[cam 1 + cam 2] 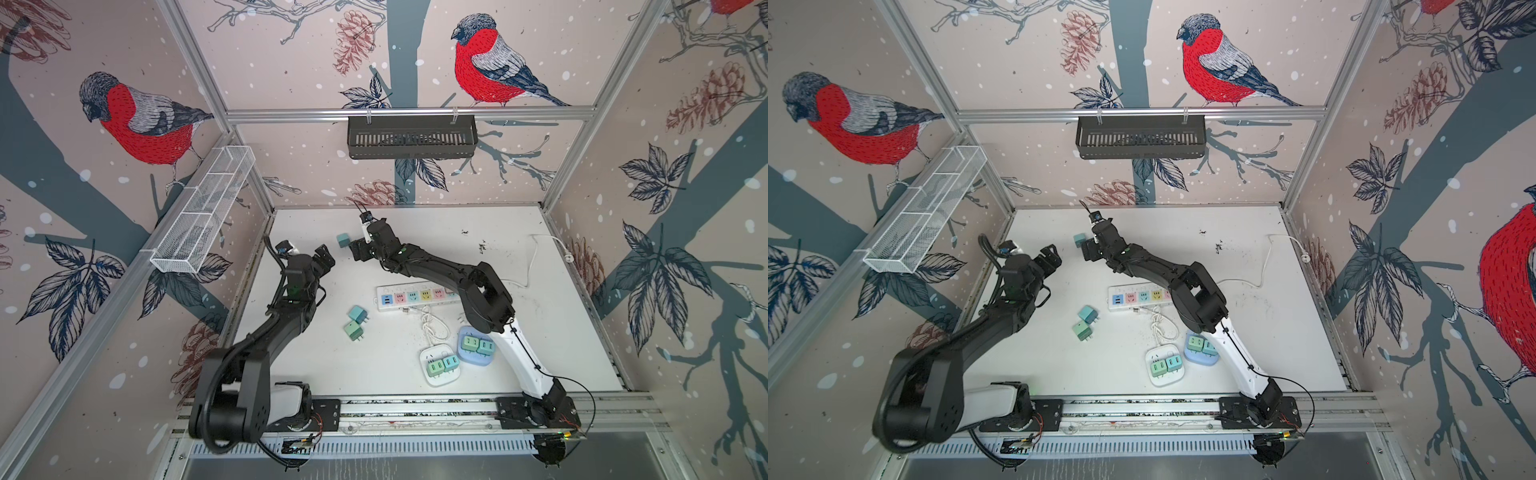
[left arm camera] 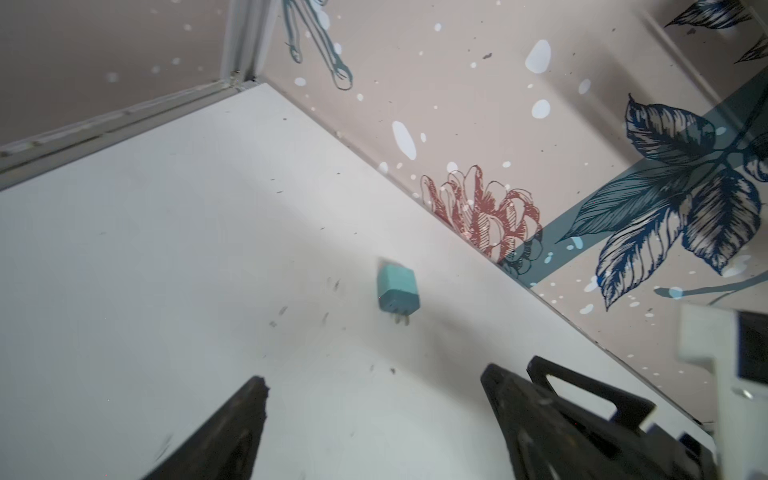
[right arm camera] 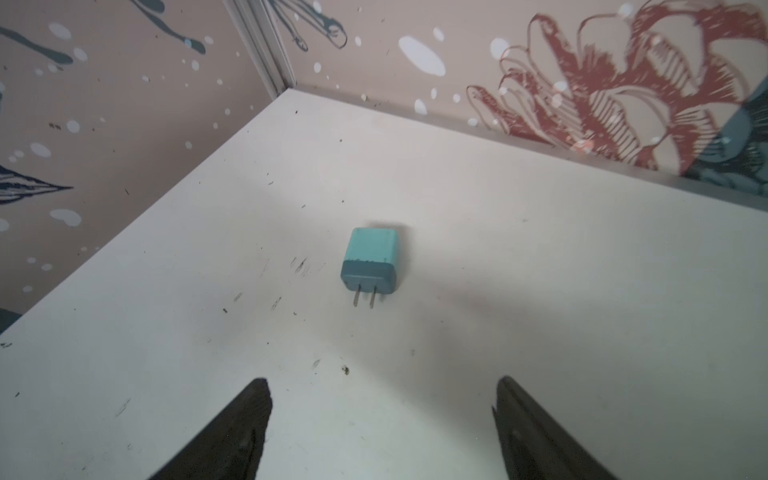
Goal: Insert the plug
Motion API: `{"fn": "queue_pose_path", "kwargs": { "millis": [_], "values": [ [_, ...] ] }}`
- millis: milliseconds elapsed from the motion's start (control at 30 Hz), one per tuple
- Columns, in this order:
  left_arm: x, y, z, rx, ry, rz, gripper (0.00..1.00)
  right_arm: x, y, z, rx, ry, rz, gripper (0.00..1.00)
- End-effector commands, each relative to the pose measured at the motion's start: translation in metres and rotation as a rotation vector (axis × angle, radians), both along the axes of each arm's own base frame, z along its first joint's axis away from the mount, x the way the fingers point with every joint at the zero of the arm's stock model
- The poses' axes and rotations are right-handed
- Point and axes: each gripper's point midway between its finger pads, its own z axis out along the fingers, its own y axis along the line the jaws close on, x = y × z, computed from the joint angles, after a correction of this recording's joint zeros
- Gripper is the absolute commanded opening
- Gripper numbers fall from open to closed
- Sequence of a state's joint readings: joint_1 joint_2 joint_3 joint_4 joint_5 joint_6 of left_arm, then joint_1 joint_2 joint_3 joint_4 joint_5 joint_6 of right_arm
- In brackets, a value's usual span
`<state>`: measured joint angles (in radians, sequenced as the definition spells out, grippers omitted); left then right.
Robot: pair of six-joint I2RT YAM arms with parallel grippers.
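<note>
A teal plug (image 1: 343,240) (image 1: 1079,240) lies on the white table (image 1: 415,232) near the back left, its two prongs bare. The right wrist view has the plug (image 3: 370,262) a short way ahead of my right gripper (image 3: 383,381) (image 1: 354,250), which is open and holds nothing. My left gripper (image 2: 374,376) (image 1: 325,257) is open and empty too, farther left; its view has the plug (image 2: 397,291) ahead and blurred. A white power strip (image 1: 415,296) with coloured sockets lies mid-table, partly under the right arm.
Two more teal plugs (image 1: 357,314) (image 1: 352,330) lie left of the strip. A white adapter (image 1: 439,365) and a blue adapter (image 1: 476,347) each carry plugs near the front. A black basket (image 1: 411,137) and a white wire basket (image 1: 203,208) hang on the walls.
</note>
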<state>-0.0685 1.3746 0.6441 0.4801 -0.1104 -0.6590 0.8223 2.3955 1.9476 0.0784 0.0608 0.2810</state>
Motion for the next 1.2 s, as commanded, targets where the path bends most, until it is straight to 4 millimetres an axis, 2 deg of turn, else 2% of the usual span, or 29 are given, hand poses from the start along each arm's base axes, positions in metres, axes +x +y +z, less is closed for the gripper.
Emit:
{"fn": "queue_pose_path", "kwargs": {
  "millis": [0, 167, 267, 433, 567, 800, 933, 1167],
  "values": [
    [0.039, -0.024, -0.002, -0.086, 0.039, -0.132, 0.81, -0.001, -0.005, 0.017, 0.038, -0.056, 0.063, 0.8],
    [0.098, -0.032, -0.027, -0.151, 0.124, -0.191, 0.79, -0.011, -0.011, 0.02, 0.028, -0.083, 0.101, 0.75],
    [0.125, -0.03, -0.046, -0.198, 0.177, -0.223, 0.76, -0.015, -0.007, 0.019, 0.058, -0.082, 0.144, 0.73],
    [0.156, -0.02, -0.078, -0.245, 0.234, -0.264, 0.74, -0.018, -0.007, 0.013, 0.043, -0.105, 0.171, 0.72],
    [0.175, -0.022, -0.101, -0.301, 0.254, -0.339, 0.72, -0.023, -0.009, 0.009, 0.058, -0.113, 0.201, 0.71],
    [0.191, -0.035, -0.126, -0.363, 0.286, -0.42, 0.7, -0.021, -0.014, 0.005, 0.059, -0.114, 0.198, 0.71],
    [0.19, -0.042, -0.126, -0.401, 0.27, -0.454, 0.68, -0.021, -0.014, 0.003, 0.05, -0.115, 0.202, 0.7],
    [0.178, -0.07, -0.123, -0.389, 0.267, -0.568, 0.63, -0.022, -0.019, 0.007, 0.055, -0.125, 0.201, 0.69]
  ]
}}
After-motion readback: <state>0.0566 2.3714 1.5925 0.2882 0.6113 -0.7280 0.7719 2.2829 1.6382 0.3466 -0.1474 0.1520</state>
